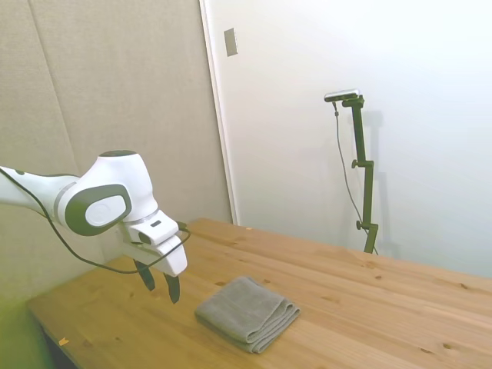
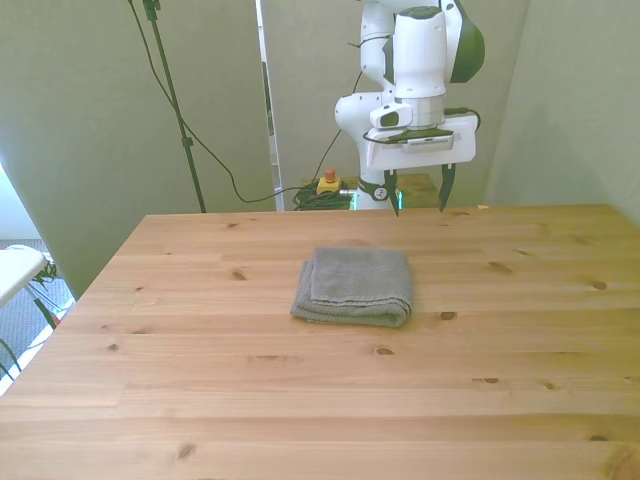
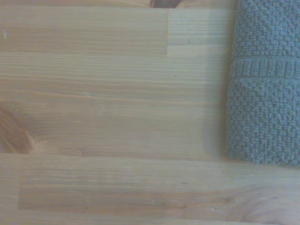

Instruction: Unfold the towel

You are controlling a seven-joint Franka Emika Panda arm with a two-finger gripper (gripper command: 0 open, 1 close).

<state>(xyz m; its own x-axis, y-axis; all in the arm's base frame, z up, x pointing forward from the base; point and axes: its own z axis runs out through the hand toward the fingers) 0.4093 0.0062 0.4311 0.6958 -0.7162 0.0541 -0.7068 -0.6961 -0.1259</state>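
The towel [image 1: 247, 313] lies folded on the wooden desk [image 1: 369, 307], in several layers. In the side view the stacked edges face the near side of the desk; in the front view [image 2: 354, 286] the thick rolled edge faces the camera, and the towel sits near the middle of the desk's width.

The claw [image 1: 160, 284] hangs above the desk, clear of the surface, with its dark fingers [image 1: 172, 287] pointing down. The fingers stand well apart and hold nothing. In the front view the claw [image 2: 418, 190] is behind the towel, over the desk's far edge and slightly toward the front view's right. In the side view the claw is beside the towel, toward the arm's side, with bare desk between them. No contact between claw and towel.

The wrist view shows mostly bare wood, with one woven edge of the towel [image 3: 265, 84] along one side of the picture.
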